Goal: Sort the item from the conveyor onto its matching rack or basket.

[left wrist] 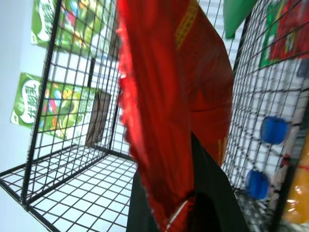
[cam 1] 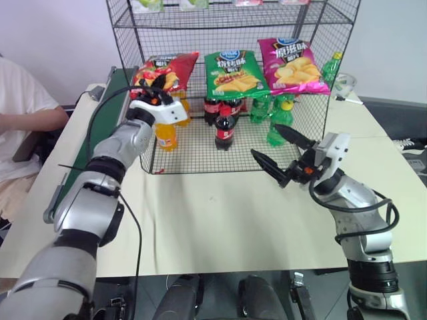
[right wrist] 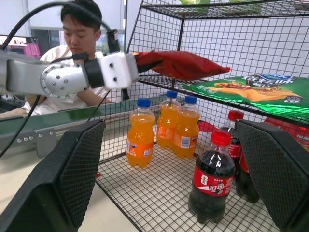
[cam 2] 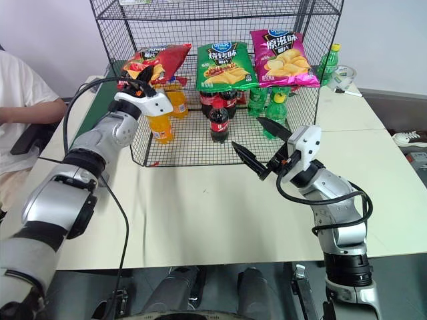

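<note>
Left gripper (cam 1: 155, 88): pressed together on one end of the red snack bag (cam 1: 171, 70), pinching its crimped edge; raised to the level of the middle shelf at the rack's left front.
Right gripper (cam 1: 279, 155): spread wide, holding nothing, poised over the table (cam 1: 213, 220) just before the rack's lower tier; judged parked clear of the working arm's path.
Red snack bag: carried nearly flat, bulk reaching past the fingertips into the rack (cam 1: 300, 120), over the left end of the middle shelf; contact with the wire not discernible.
Reason for hold: end grip likely chosen so the body of the bag enters the shelf first and can be laid down flat.
Shelf neighbours: green chip bag (cam 1: 233, 72) centre, magenta chip bag (cam 1: 292, 65) right, both lying flat; vacant left slot judged the red bag's place, completing the row.
Lower tier: orange soda bottles (cam 1: 168, 133) below the gripper, cola bottles (cam 1: 225, 127) centre, green bottles (cam 1: 277, 113) right.
Conveyor (cam 1: 90, 140): left of the rack, behind the left arm, nothing seen on its visible stretch.
Person (cam 1: 20, 127): seated beyond the conveyor, at far left.
Stage: placing, release not yet made.
</note>
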Action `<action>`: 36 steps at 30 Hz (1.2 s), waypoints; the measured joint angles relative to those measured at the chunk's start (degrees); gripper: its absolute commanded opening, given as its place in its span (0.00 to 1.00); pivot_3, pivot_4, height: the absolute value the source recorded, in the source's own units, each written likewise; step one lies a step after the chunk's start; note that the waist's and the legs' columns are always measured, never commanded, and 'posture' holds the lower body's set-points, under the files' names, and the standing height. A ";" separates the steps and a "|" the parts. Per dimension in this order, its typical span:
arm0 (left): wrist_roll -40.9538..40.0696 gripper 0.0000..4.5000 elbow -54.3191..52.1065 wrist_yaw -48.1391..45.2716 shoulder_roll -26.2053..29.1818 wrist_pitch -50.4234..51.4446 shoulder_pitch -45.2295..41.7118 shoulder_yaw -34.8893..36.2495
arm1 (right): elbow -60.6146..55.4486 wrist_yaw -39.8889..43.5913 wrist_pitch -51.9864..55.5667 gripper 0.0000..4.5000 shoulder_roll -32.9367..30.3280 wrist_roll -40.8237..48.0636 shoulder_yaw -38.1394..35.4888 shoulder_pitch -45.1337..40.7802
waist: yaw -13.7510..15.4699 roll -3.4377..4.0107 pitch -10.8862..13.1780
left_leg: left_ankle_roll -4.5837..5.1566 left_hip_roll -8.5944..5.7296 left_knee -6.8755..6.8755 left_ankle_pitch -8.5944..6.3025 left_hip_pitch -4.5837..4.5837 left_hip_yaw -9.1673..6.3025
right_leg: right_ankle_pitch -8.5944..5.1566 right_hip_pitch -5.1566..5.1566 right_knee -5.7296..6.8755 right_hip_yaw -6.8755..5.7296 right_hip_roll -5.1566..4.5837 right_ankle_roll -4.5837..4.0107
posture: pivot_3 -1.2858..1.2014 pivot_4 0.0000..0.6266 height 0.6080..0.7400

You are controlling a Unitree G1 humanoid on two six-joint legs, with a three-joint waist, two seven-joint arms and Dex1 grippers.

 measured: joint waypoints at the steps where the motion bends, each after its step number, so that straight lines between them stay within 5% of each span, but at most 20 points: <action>1: -0.64 0.02 1.21 -0.33 -0.59 0.51 -0.76 -0.04 | -0.02 -0.02 0.31 1.00 -0.10 0.02 0.00 0.00 | 0.03 0.00 0.00 | 0.00 0.00 0.02 0.00 0.00 0.00 | 0.00 0.01 0.00 0.00 0.00 0.00 | 0.52 0.24 1.00; 6: -2.09 0.02 3.21 -0.74 -1.54 1.09 -2.10 -0.25 | -0.05 -0.07 0.94 1.00 -0.57 0.07 -0.07 0.00 | 0.03 -0.01 0.00 | 0.00 0.00 0.03 0.00 0.00 0.00 | 0.00 0.01 0.01 0.00 0.00 0.00 | 0.52 0.24 1.00; 9: -3.60 0.19 3.54 -1.06 -1.61 1.21 -2.26 -0.24 | 0.01 -1.30 0.69 1.00 -0.56 -0.40 -0.23 -0.13 | 0.01 -0.01 0.00 | 0.00 0.00 0.02 0.00 0.00 0.00 | 0.00 0.00 0.02 0.00 0.00 0.00 | 0.52 0.24 1.00; 16: -5.50 0.92 3.47 -1.01 -1.46 0.82 -3.20 -0.22 | 0.75 -3.16 -1.46 1.00 -0.51 -2.21 -0.36 -1.35 | 0.20 -0.02 -0.01 | -0.02 -0.01 0.09 0.02 0.01 0.00 | 0.00 0.05 0.04 0.00 0.00 0.00 | 0.52 0.24 1.00; 23: -7.01 0.92 -0.27 -3.26 -0.05 -0.55 -1.40 -0.15 | 0.98 -3.17 -1.68 1.00 -0.50 -2.25 -0.29 -1.32 | 0.22 -0.02 -0.01 | -0.02 -0.01 0.12 0.02 0.01 0.00 | 0.00 0.04 0.07 0.01 -0.01 0.00 | 0.52 0.24 1.00; 36: -16.08 0.92 -47.40 -20.64 6.50 4.95 27.52 6.93 | 2.55 -2.14 -1.85 1.00 -0.41 -2.27 0.11 -1.15 | -0.44 0.03 -0.03 | -0.06 0.01 0.05 0.04 0.01 0.00 | 0.01 -0.02 0.07 0.12 -0.02 -0.03 | 0.52 0.24 1.00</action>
